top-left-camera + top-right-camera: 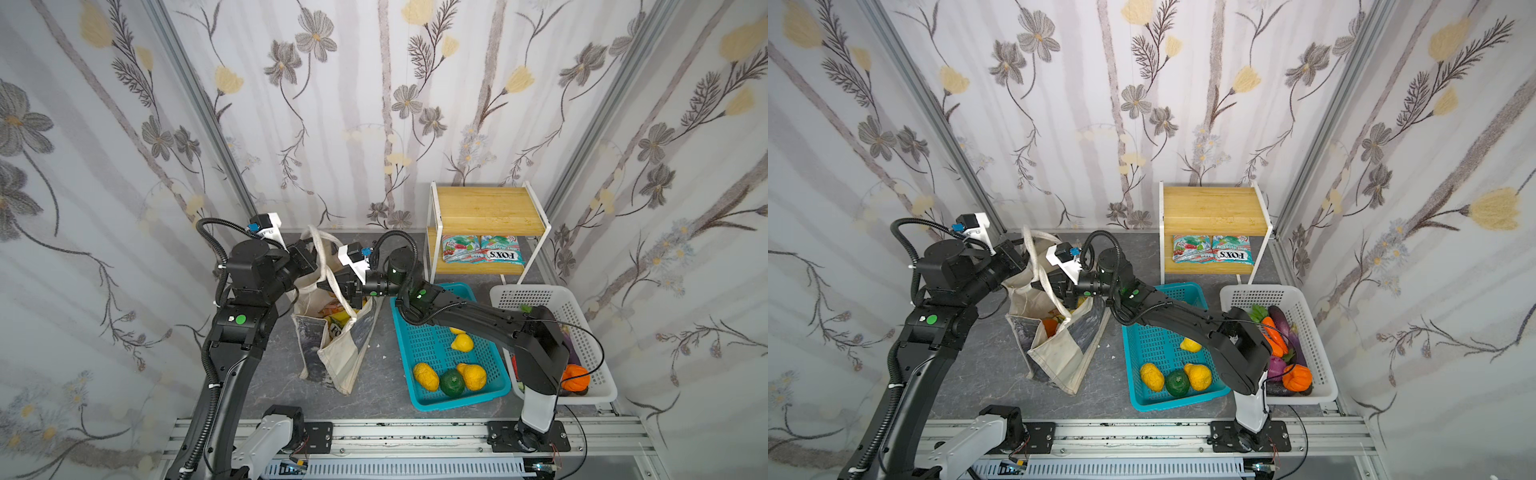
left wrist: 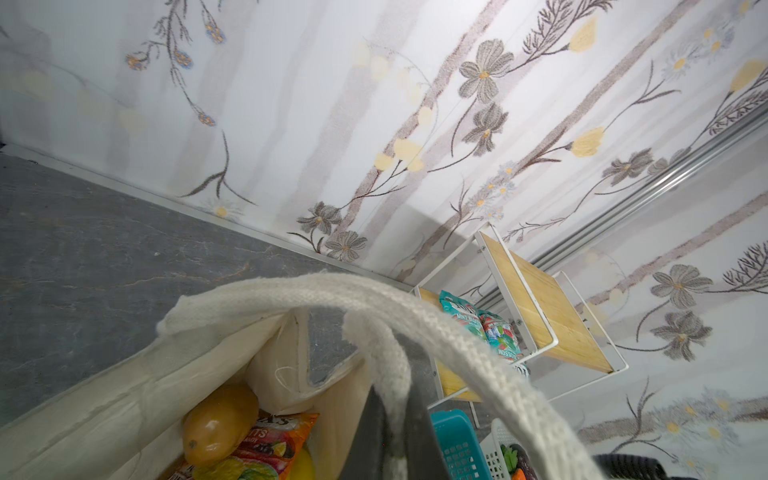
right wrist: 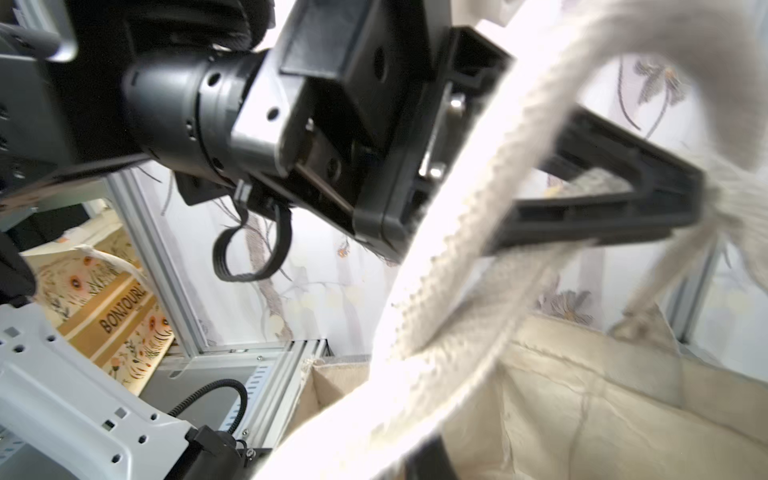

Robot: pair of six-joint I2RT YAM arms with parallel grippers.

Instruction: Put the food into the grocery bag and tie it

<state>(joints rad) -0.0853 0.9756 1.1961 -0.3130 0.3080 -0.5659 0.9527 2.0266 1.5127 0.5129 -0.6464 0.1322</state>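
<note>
Jaws of the right gripper (image 1: 351,296) are clamped on the cream strap handles (image 2: 332,289) of the cream canvas tote (image 1: 336,365), which stands on the grey bench (image 1: 270,374), left of the teal mesh basket (image 1: 419,345). Farther back, the left gripper (image 3: 700,197) pinches them too. Cross the straps gently, keeping the tote upright.

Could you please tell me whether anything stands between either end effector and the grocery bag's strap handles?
Nothing visible does. The left end effector is shut on a strap handle above the grocery bag. The right end effector is shut right at the strap handles, though whether it pinches one is unclear.
</note>
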